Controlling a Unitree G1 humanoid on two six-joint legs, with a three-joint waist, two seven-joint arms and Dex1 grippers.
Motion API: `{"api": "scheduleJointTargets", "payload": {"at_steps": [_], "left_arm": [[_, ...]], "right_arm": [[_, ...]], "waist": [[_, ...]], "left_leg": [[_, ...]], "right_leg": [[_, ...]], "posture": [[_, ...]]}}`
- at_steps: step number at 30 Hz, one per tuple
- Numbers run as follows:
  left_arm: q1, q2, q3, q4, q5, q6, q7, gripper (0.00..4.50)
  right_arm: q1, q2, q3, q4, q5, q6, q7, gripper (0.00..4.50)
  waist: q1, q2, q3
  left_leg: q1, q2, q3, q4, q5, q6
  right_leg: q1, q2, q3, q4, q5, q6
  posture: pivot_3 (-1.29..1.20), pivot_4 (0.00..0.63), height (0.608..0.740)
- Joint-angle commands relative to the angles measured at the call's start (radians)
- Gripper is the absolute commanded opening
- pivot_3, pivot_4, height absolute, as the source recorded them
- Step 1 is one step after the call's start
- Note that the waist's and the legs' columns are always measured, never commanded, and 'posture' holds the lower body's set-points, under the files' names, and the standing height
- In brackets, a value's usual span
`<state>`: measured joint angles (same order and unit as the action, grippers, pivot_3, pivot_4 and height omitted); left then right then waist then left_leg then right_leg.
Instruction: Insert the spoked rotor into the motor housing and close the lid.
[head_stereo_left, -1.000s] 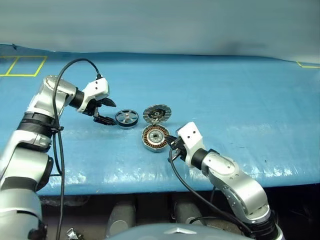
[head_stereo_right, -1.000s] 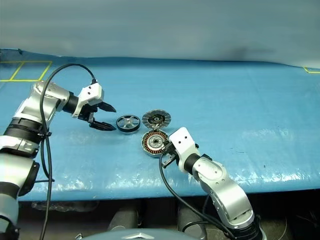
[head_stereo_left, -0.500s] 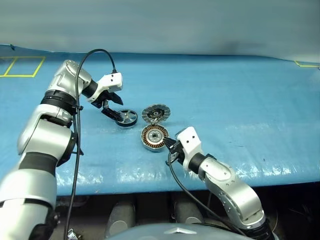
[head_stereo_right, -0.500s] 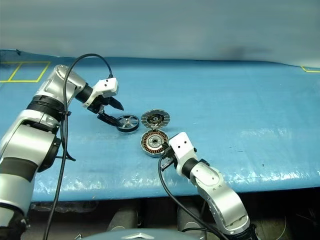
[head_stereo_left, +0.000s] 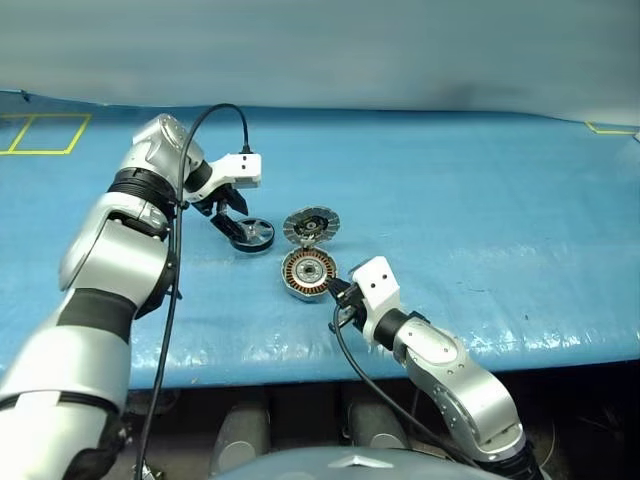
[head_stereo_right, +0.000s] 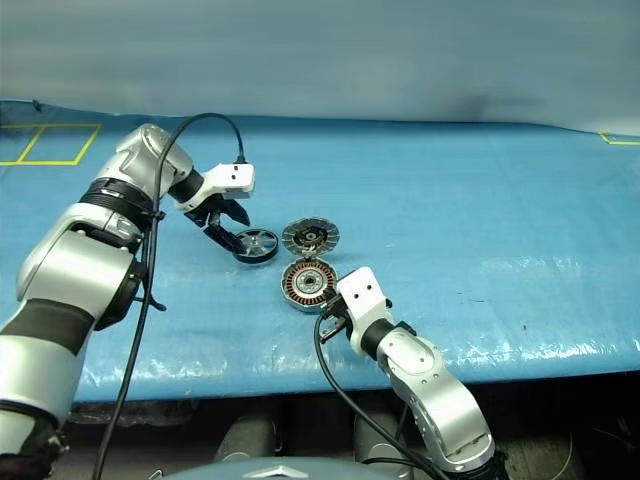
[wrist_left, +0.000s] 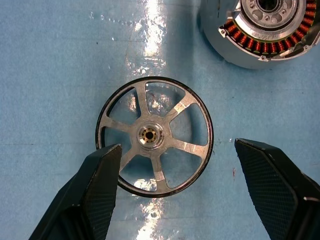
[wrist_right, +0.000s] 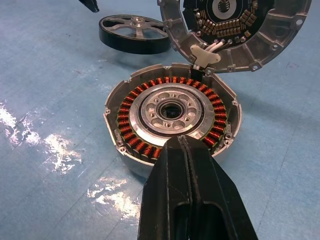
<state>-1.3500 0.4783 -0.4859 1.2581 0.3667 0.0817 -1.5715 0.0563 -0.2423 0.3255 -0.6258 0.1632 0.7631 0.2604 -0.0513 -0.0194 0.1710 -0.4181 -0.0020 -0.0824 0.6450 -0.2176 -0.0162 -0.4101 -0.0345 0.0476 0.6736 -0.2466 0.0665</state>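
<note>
Spoked rotor (wrist_left: 154, 136): shiny metal spokes, black rim. Table cover (head_stereo_left: 480, 200): glossy blue plastic.

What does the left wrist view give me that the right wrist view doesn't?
Left wrist view alone: the open left gripper straddling the black-rimmed, silver-spoked rotor, seen from straight above, flat on the blue table cover.
Right wrist view alone: the shut right gripper at the grey motor housing, whose ribbed lid stands open.
Both: rotor, copper-wound housing, blue cover.
</note>
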Motion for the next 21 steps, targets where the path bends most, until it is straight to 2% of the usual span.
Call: {"api": "scheduleJointTargets", "payload": {"at_steps": [1, 21], "left_arm": [[-0.048, 0.001, -0.02, 0.01, 0.047, -0.005, 0.004, 3.94], [-0.048, -0.056, -0.018, 0.043, 0.113, 0.046, 0.126, 3.94]], "right_arm": [[0.006, -0.003, -0.008, -0.019, -0.001, -0.021, 0.0, 0.0], [0.034, -0.017, -0.001, -0.035, -0.004, -0.007, -0.015, 0.0]], "waist": [[0.0, 0.0, 0.0], [-0.002, 0.0, 0.0]], "left_leg": [[0.0, 0.0, 0.0, 0.001, 0.0, 0.0], [0.0, 0.0, 0.0, 0.004, 0.0, 0.0]], "right_leg": [[0.0, 0.0, 0.0, 0.001, 0.0, 0.0], [0.0, 0.001, 0.002, 0.004, 0.001, 0.002]], "posture": [[0.0, 0.15, 0.74], [0.0, 0.15, 0.74]]}}
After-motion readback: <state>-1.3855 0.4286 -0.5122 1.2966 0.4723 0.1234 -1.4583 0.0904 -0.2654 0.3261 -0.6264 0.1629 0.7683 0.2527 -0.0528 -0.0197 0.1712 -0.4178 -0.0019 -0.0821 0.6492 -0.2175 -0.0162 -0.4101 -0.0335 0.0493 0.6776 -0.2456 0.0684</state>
